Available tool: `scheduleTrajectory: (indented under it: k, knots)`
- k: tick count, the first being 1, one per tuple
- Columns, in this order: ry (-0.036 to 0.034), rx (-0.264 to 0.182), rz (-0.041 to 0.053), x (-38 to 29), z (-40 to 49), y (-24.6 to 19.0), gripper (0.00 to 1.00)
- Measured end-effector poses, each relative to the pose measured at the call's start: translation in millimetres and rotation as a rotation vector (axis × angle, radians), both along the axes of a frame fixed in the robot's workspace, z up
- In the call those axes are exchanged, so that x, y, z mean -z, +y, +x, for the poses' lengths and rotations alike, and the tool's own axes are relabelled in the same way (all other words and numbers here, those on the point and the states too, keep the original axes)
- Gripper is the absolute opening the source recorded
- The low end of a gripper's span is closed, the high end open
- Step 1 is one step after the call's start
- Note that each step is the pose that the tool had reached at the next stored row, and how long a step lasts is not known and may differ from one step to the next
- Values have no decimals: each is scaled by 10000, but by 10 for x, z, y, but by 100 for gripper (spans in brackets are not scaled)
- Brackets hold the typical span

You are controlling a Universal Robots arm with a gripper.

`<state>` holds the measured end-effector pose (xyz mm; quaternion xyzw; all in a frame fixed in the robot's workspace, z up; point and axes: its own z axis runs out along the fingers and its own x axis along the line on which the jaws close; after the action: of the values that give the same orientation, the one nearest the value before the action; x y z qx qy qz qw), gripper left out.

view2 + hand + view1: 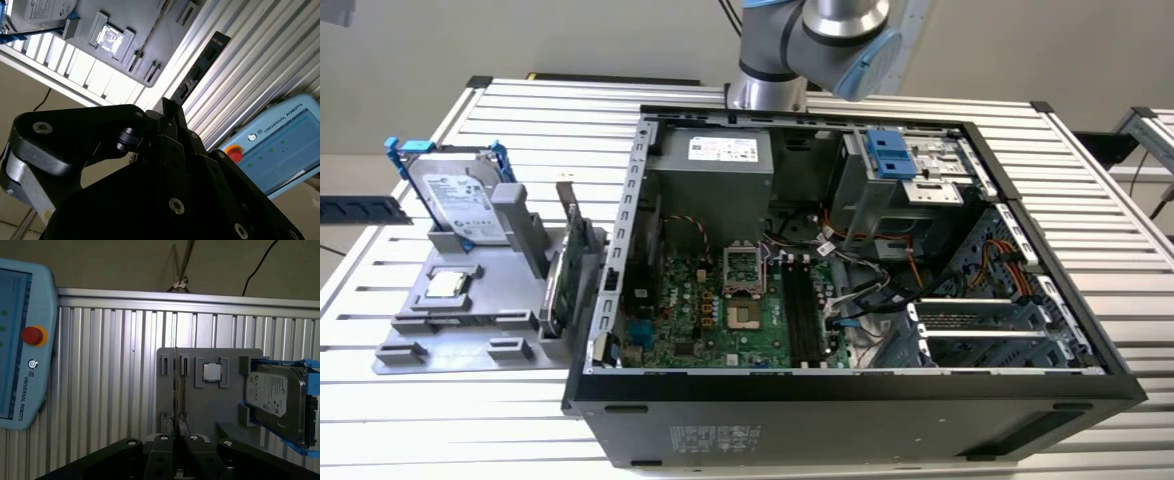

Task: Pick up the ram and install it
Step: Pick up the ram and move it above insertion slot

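Note:
The ram is a thin dark stick poking in from the exterior view's left edge, level with the hard drive. In the second wrist view the ram juts out from the black fingertips of my gripper, which is shut on one end of it, above the slatted table. In the first wrist view the ram is seen edge-on as a thin line rising from the gripper. The open computer case lies on the table, and its black memory slots run beside the processor socket.
A grey holder tray beside the case carries a silver hard drive with blue rails, a processor and an upright green card. A light blue teach pendant lies on the slatted table.

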<state>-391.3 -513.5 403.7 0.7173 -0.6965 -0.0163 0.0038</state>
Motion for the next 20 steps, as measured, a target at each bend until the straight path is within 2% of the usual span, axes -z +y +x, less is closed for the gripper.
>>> scheduleTrajectory:
  k: [12, 20]
  knots:
    - [2, 0, -21, -21, 0, 1, 0]
    - [1, 1, -21, -21, 85, 1, 0]
